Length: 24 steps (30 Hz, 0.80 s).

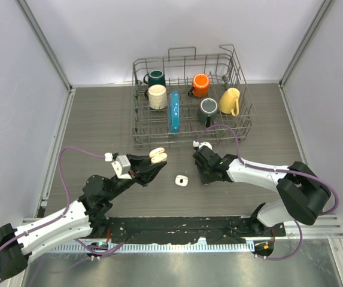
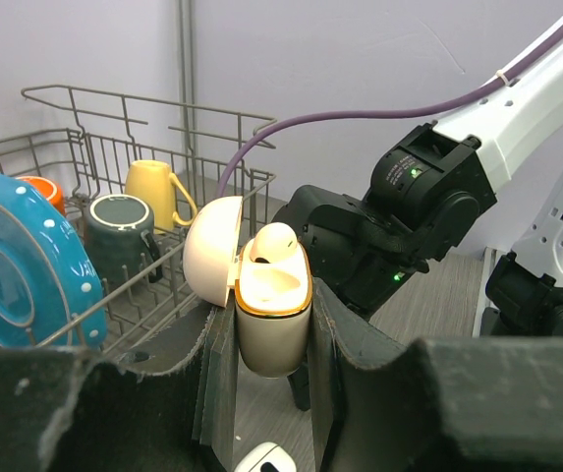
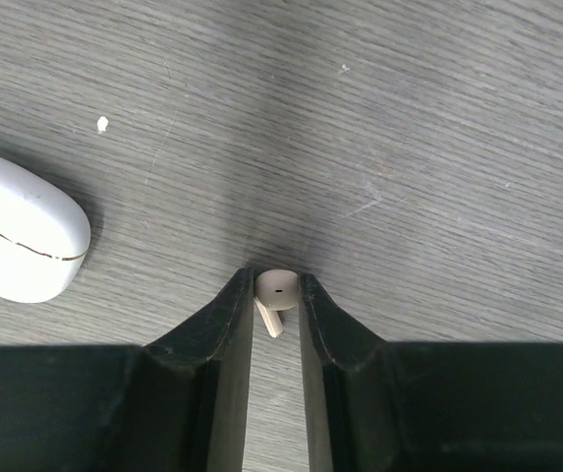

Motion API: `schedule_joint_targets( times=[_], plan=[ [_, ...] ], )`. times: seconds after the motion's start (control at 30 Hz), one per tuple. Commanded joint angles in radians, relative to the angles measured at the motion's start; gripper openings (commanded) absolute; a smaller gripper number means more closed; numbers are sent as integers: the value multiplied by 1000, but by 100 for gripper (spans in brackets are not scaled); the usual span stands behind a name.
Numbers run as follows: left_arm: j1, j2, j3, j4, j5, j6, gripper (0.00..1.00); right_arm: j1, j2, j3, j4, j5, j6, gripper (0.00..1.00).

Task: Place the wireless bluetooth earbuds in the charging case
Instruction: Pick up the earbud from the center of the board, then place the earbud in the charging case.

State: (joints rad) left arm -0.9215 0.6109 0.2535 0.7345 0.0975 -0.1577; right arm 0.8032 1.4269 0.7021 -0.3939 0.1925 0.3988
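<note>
Right gripper (image 3: 275,287) pinches an earbud (image 3: 278,289); left gripper (image 2: 267,317) clamps the open charging case (image 2: 272,334)

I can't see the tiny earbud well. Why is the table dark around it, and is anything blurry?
Right wrist view: a shadow darkens the table around the earbud, itself sharp. Left wrist view: the case is sharp, the near jaws blurred.
</note>
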Motion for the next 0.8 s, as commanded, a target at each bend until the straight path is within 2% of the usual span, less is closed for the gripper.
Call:
schedule_joint_targets(
  times=[0.0,0.17,0.5,0.63,0.77],
  plan=[
    [3,-10,4,37,-4,-9,0,1,-16,5,-28,47,26,23],
    [3,-13,-2,34,-8,-8,0,-2,-112,4,-14,97,98,14],
    [3,21,0,66,-15,-8,0,14,-596,-61,211,162,301,6],
    [3,55,3,94,-12,-8,0,33,-677,-33,263,185,310,3],
    [3,95,9,137,-1,-8,0,108,-735,-23,375,214,292,2]
  ],
)
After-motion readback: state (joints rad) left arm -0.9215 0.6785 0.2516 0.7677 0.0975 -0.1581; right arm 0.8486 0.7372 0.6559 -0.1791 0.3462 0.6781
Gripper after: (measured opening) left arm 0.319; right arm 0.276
